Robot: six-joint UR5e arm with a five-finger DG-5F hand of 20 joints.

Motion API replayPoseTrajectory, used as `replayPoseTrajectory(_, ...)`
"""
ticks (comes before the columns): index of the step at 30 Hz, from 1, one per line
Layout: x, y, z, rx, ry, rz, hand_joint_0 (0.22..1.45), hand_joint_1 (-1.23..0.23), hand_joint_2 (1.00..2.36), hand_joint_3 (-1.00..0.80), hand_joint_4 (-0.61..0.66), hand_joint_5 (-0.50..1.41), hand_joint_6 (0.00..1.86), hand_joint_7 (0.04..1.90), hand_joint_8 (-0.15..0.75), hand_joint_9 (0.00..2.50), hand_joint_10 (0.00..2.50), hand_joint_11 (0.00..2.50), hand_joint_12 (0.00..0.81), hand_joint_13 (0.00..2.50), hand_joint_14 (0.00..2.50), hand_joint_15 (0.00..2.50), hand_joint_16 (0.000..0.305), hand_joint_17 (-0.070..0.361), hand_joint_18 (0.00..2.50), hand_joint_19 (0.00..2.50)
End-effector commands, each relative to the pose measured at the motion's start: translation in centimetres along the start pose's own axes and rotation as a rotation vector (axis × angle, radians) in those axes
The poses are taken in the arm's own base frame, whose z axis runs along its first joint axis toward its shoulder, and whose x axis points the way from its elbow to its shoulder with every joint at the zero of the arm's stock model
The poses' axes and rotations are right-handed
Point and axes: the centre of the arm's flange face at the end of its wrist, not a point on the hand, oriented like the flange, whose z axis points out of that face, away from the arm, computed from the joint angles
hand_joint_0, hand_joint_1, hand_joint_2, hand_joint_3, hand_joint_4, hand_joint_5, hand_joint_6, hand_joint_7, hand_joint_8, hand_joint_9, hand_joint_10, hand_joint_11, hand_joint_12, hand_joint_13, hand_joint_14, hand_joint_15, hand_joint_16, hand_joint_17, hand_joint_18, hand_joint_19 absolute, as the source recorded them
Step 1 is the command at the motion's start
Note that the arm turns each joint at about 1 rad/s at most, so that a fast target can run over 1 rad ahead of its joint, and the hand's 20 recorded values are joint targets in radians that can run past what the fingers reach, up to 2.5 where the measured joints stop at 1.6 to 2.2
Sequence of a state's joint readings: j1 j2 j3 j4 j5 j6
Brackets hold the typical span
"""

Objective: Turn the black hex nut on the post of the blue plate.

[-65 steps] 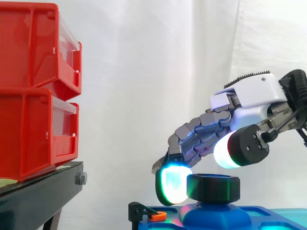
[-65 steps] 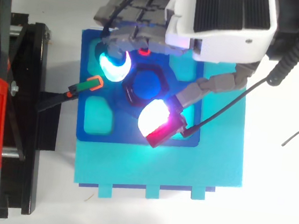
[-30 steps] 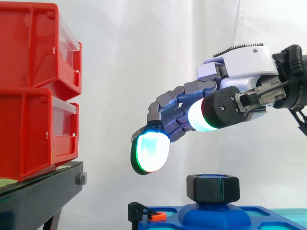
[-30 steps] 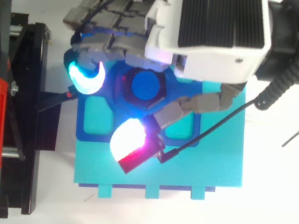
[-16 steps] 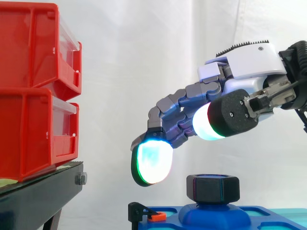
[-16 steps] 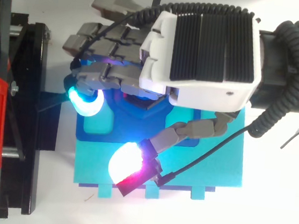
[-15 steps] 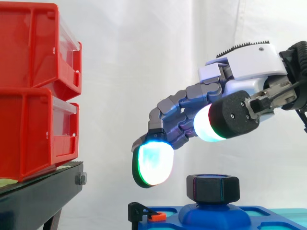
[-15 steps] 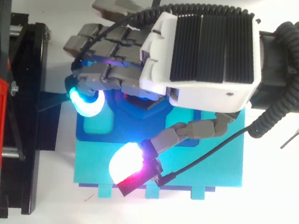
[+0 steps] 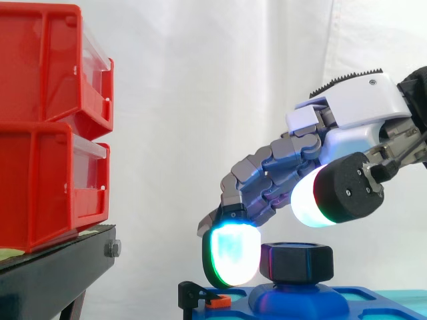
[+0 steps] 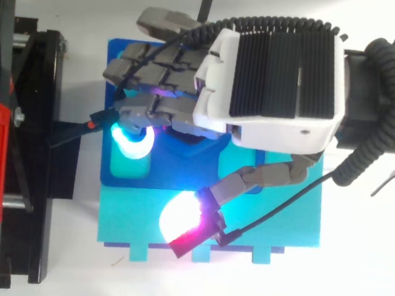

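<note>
The black hex nut (image 9: 297,261) sits on the post of the blue plate (image 9: 377,300), low in the side view. My hand (image 9: 353,127) reaches in from the right and arches over the nut. One glowing green-cyan fingertip (image 9: 230,260) hangs level with the nut, just off its left side. The white-glowing thumb pad (image 9: 310,200) stays above the nut and nearer the camera, clear of it. In the top view the hand (image 10: 277,78) covers the nut, and the thumb (image 10: 185,222) is spread far off the blue plate (image 10: 162,176). Nothing is held.
Two stacked red bins (image 9: 47,127) stand on the black stand (image 9: 53,280) at the left. A small black clamp with an orange tip (image 9: 215,300) grips the plate's left edge. The plate lies on a cyan base (image 10: 267,227) on the white table.
The hand has come down from above the nut and shifted right, so the glowing fingertip now sits beside the nut. The nut and plate have not moved.
</note>
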State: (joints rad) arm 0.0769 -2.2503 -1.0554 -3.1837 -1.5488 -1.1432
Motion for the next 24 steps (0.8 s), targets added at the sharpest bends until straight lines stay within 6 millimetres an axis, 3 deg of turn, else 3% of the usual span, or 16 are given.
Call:
replayPoseTrajectory(1,0.2,-0.1,-0.1,0.004,0.013,0.000,0.44,-0.45,1.00,-0.50,0.23,-0.19,0.50,1.04,0.263,0.28,0.00,0.00,0.392,0.21,0.00,0.00,0.065,0.146,0.10,0.12)
replayPoseTrajectory(24,-0.7,-2.4,-0.8,-0.030,0.031,0.009,0.45,-0.45,1.00,-0.50,0.22,-0.18,0.50,1.05,0.261,0.28,0.00,0.00,0.390,0.21,0.00,0.00,0.064,0.143,0.10,0.12)
